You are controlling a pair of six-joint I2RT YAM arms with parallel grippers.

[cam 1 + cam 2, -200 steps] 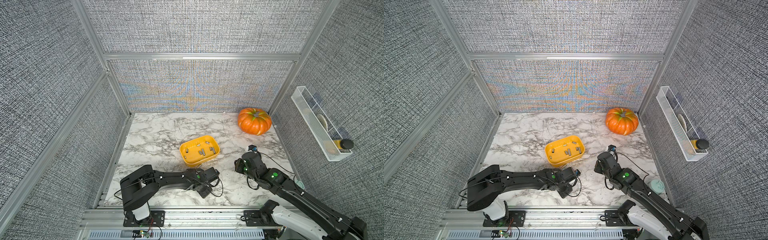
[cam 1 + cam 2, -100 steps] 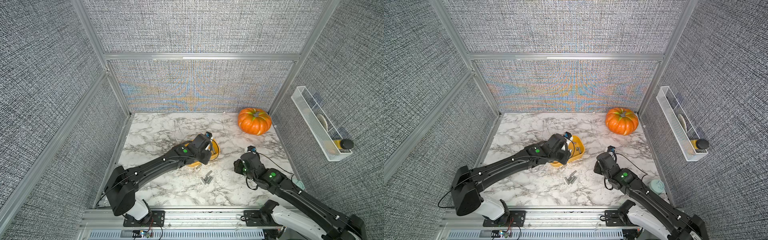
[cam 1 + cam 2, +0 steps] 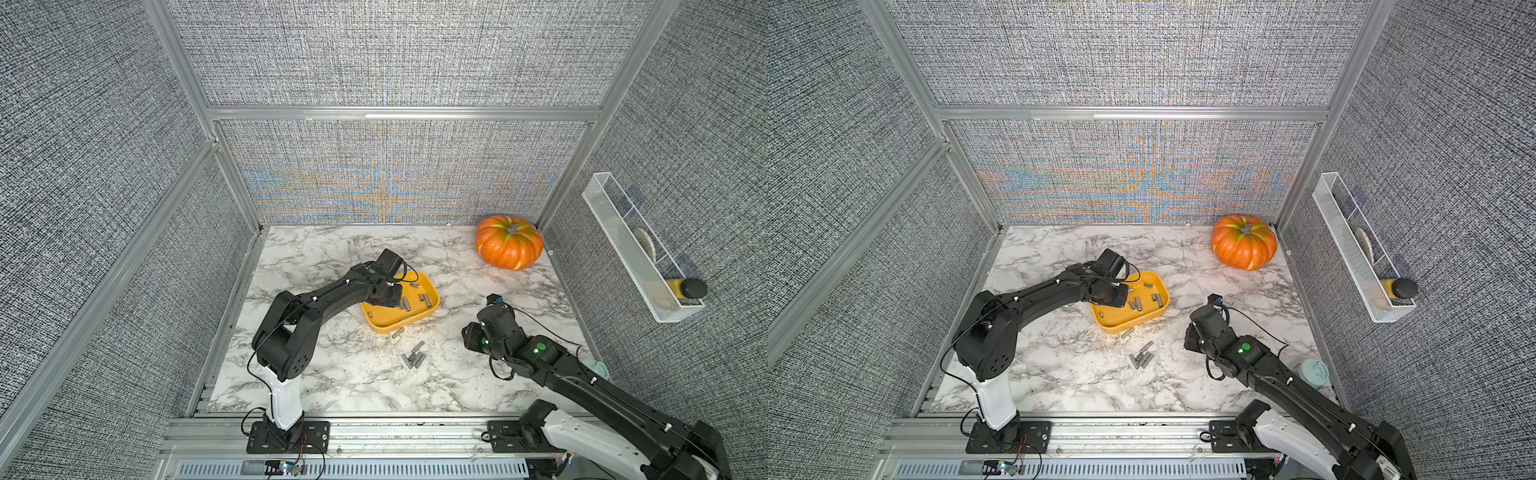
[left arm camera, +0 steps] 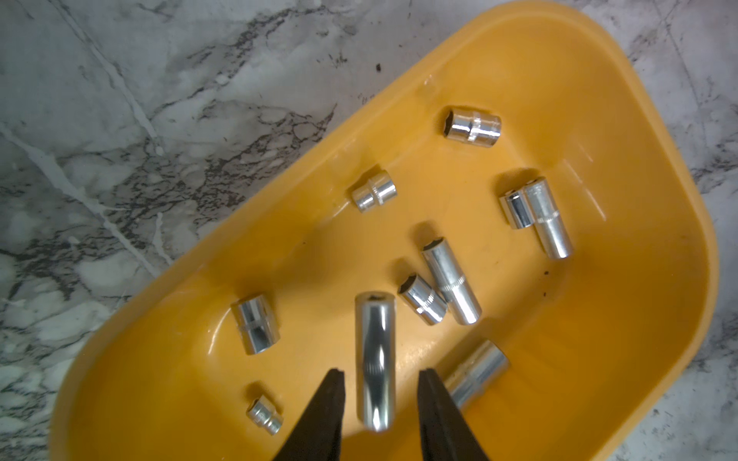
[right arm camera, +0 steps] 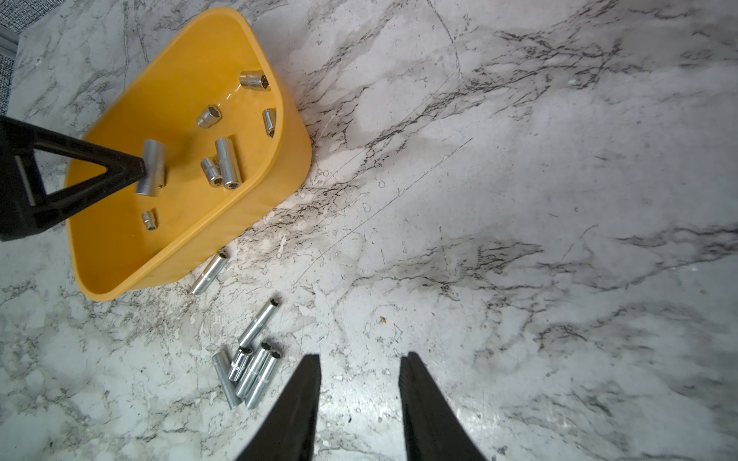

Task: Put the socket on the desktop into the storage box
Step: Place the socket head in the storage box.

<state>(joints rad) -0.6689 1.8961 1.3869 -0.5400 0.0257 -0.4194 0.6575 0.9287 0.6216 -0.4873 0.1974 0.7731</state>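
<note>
The yellow-orange storage box (image 3: 382,322) (image 3: 1113,322) sits mid-desktop with several silver sockets lying in it. My left gripper (image 3: 390,297) (image 4: 379,373) hangs open over the box's left part. A long socket (image 4: 375,351) (image 5: 151,167) is between its fingers, with a gap on each side. A cluster of long sockets (image 3: 415,359) (image 5: 247,373) lies on the marble desktop (image 3: 332,386) in front of the box. One more socket (image 5: 209,271) rests against the box's front wall. My right gripper (image 5: 359,357) (image 3: 473,334) is open and empty, low over the desktop just right of the cluster.
An orange pumpkin (image 3: 509,243) stands at the back right corner. A white wire basket (image 3: 636,257) hangs on the right wall. A pale teal object (image 3: 1313,372) sits by the right arm near the right rail. Grey panels wall in three sides.
My left arm swung from the front of the desktop up and back over the storage box, carrying the long socket. Its jaws have now parted from that socket. The right arm stayed put.
</note>
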